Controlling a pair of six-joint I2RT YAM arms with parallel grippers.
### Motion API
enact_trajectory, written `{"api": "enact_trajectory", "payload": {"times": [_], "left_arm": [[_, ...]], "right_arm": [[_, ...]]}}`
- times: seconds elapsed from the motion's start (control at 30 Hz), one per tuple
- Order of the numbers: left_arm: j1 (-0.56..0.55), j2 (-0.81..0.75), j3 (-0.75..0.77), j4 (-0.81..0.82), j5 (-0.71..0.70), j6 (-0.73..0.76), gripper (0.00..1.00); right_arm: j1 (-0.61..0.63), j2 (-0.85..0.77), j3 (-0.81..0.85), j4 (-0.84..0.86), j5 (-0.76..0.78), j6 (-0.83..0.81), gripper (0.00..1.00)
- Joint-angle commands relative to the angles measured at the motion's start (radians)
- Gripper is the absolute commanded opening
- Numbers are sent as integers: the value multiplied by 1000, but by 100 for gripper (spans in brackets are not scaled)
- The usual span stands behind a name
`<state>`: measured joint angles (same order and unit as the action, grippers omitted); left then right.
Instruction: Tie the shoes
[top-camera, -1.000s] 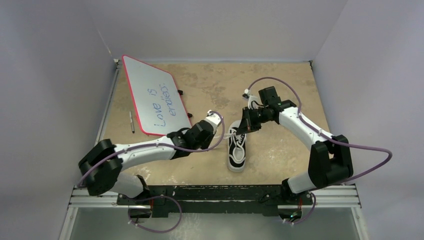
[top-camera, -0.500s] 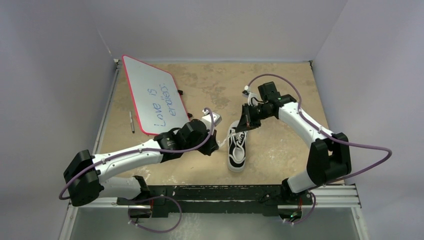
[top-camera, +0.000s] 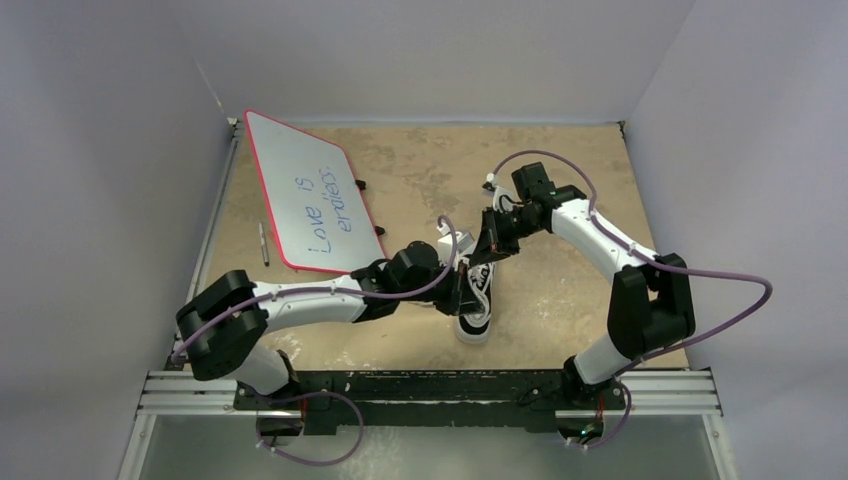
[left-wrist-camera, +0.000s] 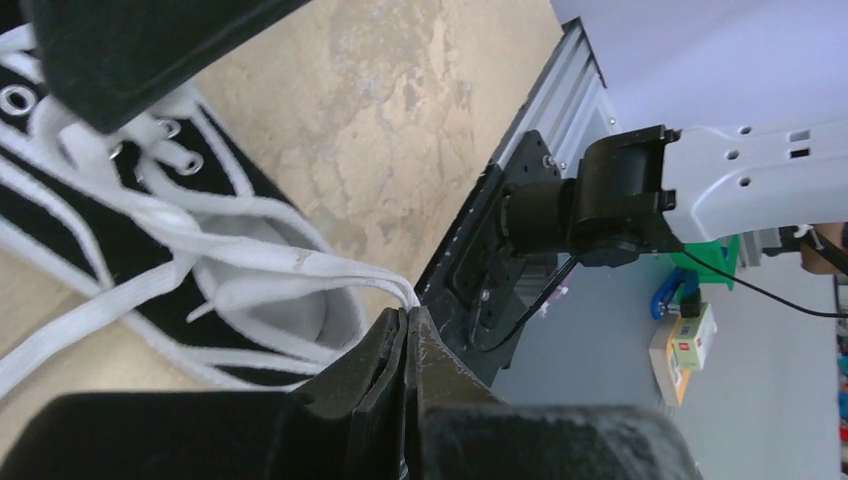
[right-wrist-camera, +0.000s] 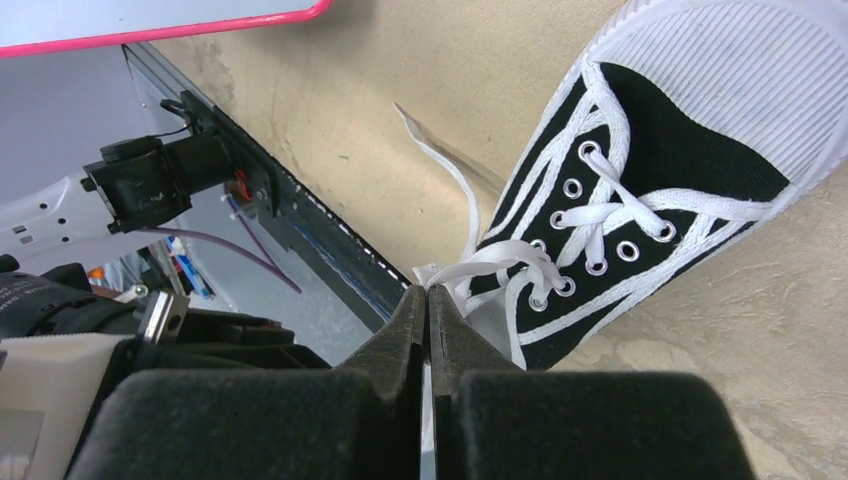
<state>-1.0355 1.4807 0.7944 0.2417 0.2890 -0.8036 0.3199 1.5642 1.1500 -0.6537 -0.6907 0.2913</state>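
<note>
- Sneaker sits sole down at mid-counter, between the two arms.
- Its long axis runs near to far, slightly tilted. The white toe cap points at the near edge, toward the arm bases.
- Left gripper: jaws clenched on a strand of the white laces, at the sneaker's left flank.
- Right gripper: jaws pinched tight on another lace strand, over the far end.
- Whiteboard lies at far left, well apart.

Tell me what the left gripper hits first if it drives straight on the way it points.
Shut on a lace, the left gripper aims just past the sneaker, by its opening, so probably the table first; depth is unclear, and it might clip the rim.
</note>
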Motion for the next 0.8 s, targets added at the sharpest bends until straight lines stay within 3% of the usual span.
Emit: {"api": "enact_trajectory", "payload": {"times": [0.0,0.3,0.43,0.57,0.77], "left_arm": [[-5,43,95,144,67,-21,0],[-7,102,80,341,131,7,1],[-6,189,120,332,158,34,3],[-8,255,72,561,188,-72,4],[-12,280,72,616,191,-77,12]], "right_arm": [[1,6,48,-20,-10,-16,0],[0,11,55,-35,-23,-42,0],[1,14,62,-42,-35,-59,0],[1,24,63,-44,-42,-76,0],[1,27,67,-35,-49,-81,0]]}}
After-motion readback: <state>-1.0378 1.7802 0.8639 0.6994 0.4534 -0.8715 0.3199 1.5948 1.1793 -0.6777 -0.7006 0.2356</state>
